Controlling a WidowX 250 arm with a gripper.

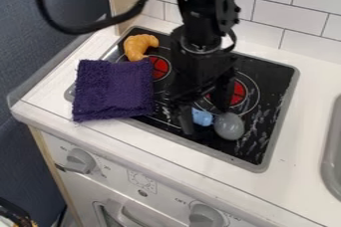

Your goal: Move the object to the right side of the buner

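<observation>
Blue-grey obj [229,126] just beside hand [199,118], can't tell if spread/pinching tho

The stove top [278,121] is set into the counter [296,171], with the tiled wall [306,9] behind and the sink [331,159] to the right. Of the burners visible, the left burner [158,67] lies towards the rear; the right burner [236,93] lies to its right and farther forward. The croissant [138,46] rests at the rear left corner of the stove top, behind the cloth [113,90], which lies across the left front edge and partly on the counter. The rounded object [229,126] sits before the right burner, with the small object [202,117] immediately to its left. Two knobs [81,161] are mounted below the counter's front edge.
</observation>
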